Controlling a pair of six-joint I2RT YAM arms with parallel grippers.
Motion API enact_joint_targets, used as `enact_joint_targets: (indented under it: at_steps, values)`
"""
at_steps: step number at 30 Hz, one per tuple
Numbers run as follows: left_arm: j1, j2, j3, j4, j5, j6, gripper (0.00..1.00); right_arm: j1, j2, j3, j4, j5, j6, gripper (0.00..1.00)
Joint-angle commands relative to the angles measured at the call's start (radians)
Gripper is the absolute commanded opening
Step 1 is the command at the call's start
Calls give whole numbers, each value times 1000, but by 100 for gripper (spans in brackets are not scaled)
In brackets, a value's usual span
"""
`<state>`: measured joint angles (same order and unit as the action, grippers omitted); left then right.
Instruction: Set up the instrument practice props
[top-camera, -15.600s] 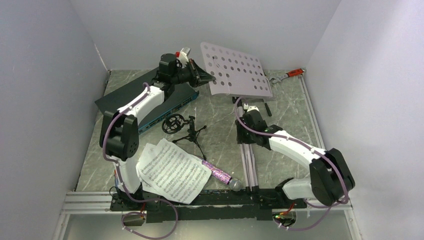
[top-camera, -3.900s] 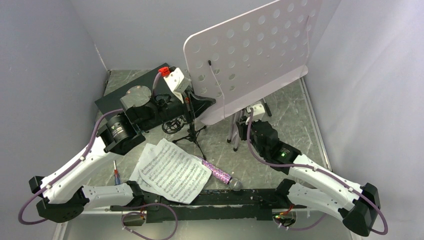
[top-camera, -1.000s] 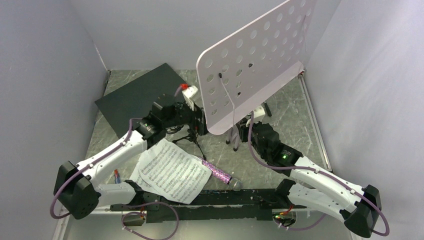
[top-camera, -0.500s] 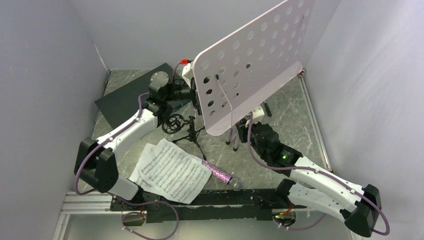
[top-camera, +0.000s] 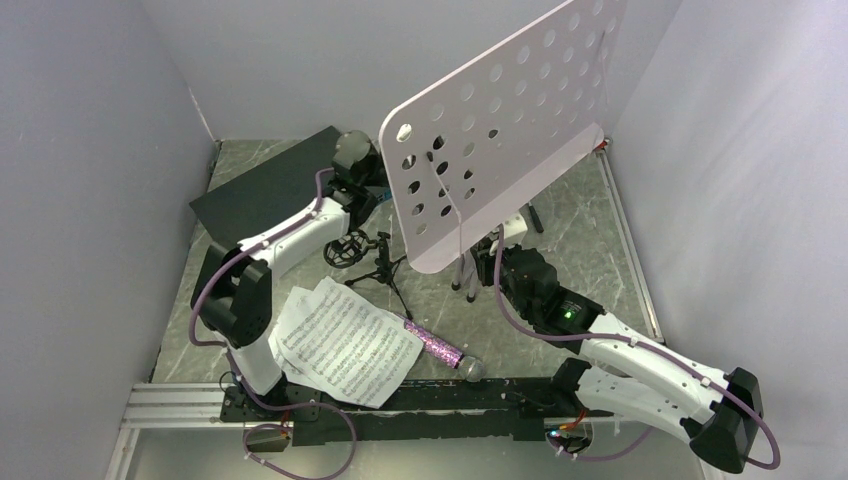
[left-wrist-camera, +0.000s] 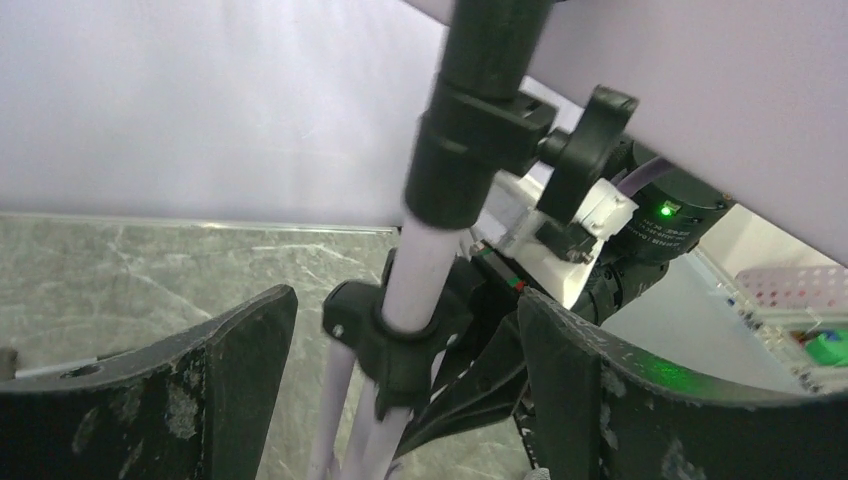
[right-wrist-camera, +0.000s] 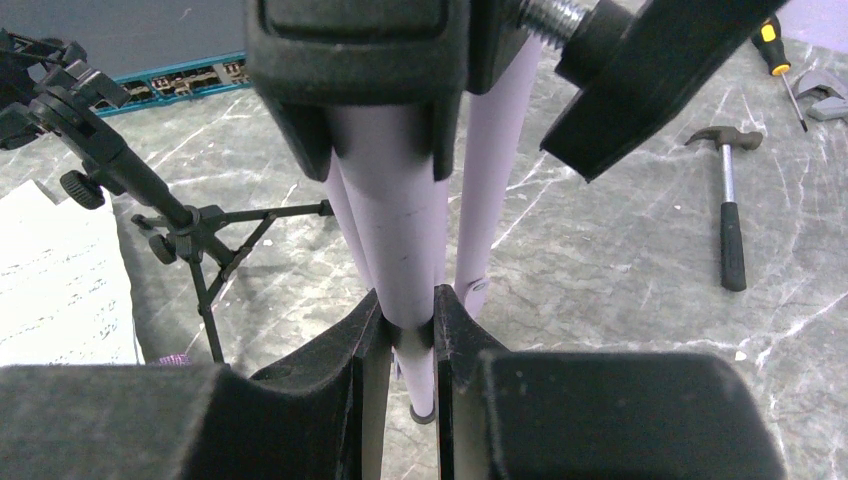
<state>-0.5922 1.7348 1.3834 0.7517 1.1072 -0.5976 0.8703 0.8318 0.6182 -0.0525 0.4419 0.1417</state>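
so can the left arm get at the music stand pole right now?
Likely yes: the left gripper stands open, a finger on either side of the pole, with nothing in between.

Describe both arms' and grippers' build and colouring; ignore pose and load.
The left arm and right arm have white shells, black joints and purple cables. A green light glows near the right wrist. The left gripper and right gripper have black fingers.

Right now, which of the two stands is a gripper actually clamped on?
The tall music stand: the right gripper is shut on one of its pale tubes. The small black mic stand stands free, untouched.
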Motion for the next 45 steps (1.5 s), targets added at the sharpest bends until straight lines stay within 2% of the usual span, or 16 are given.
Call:
enact_joint_targets:
  at_steps: [1,4,7,15,18,21,24,28,33,37,45]
  values:
    - [-69,-30,66,-87,-13,166,85,9,5,13,-52,1,-7,0]
    - [-84,-44,61,-128,-85,242,82,11,6,12,-48,-5,-7,0]
    - [-85,-43,48,-91,-122,241,76,12,7,13,-49,-6,-8,0]
    - [-86,-10,76,-42,-100,194,57,14,10,8,-42,-11,-10,0]
    - [-88,-2,84,-32,-93,180,56,15,12,9,-42,-9,-9,0]
    - [-97,-3,87,-26,-84,179,59,15,18,12,-45,-8,-9,0]
    - [-114,-14,89,-75,-91,222,58,16,21,9,-40,-9,-10,0]
    - [-147,-41,98,-195,-124,343,48,16,28,11,-40,-9,-8,0]
    - [-156,-73,83,-233,-161,382,19,16,27,6,-38,-4,-2,0]
    - [-157,-96,86,-254,-179,398,3,15,33,-4,-34,6,5,0]
    - [-160,-134,134,-301,-212,414,3,16,55,-11,-23,29,14,0]
